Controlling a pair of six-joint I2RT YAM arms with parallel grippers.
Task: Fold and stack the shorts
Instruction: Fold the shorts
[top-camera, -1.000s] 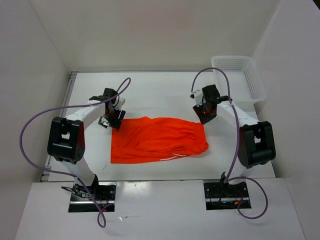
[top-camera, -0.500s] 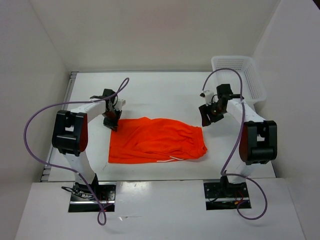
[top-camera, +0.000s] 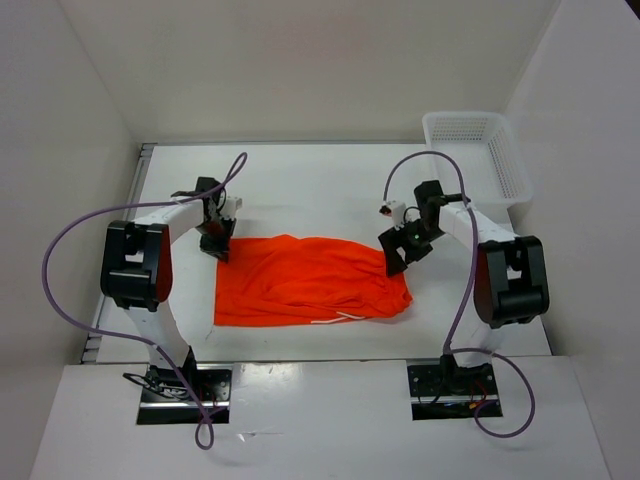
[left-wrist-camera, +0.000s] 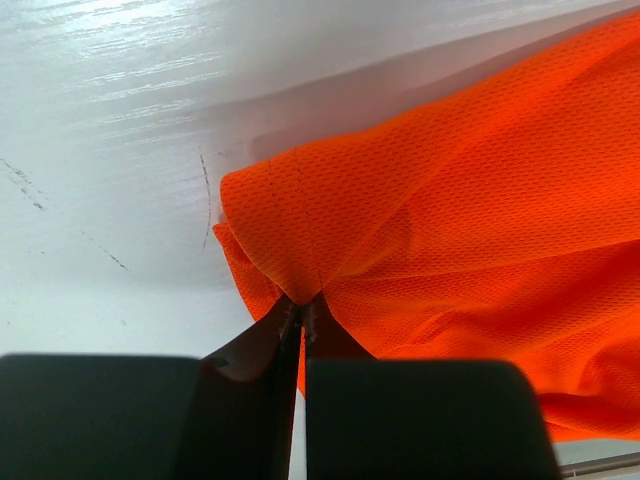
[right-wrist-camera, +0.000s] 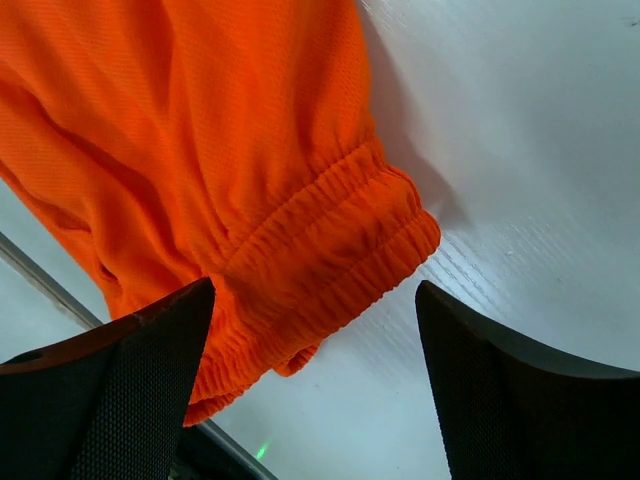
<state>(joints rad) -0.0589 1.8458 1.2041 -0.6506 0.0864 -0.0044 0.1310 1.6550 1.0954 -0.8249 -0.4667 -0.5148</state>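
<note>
The orange shorts (top-camera: 310, 282) lie spread across the middle of the white table, folded lengthwise, a thin white drawstring (top-camera: 335, 319) showing at their near edge. My left gripper (top-camera: 219, 246) is at the shorts' far left corner, shut on a pinch of the orange fabric (left-wrist-camera: 300, 260) in the left wrist view (left-wrist-camera: 303, 303). My right gripper (top-camera: 399, 254) hovers over the far right corner, open. In the right wrist view the elastic waistband (right-wrist-camera: 330, 255) lies between and beyond its wide-apart fingers (right-wrist-camera: 150, 380), with nothing gripped (right-wrist-camera: 312, 300).
A white mesh basket (top-camera: 478, 152) stands at the back right corner of the table. White walls close the table in at the back and on both sides. Purple cables loop from both arms.
The left gripper has shut on the shorts' far left corner. The right gripper has opened wide and swung back toward the shorts' right end. The shorts slid slightly left.
</note>
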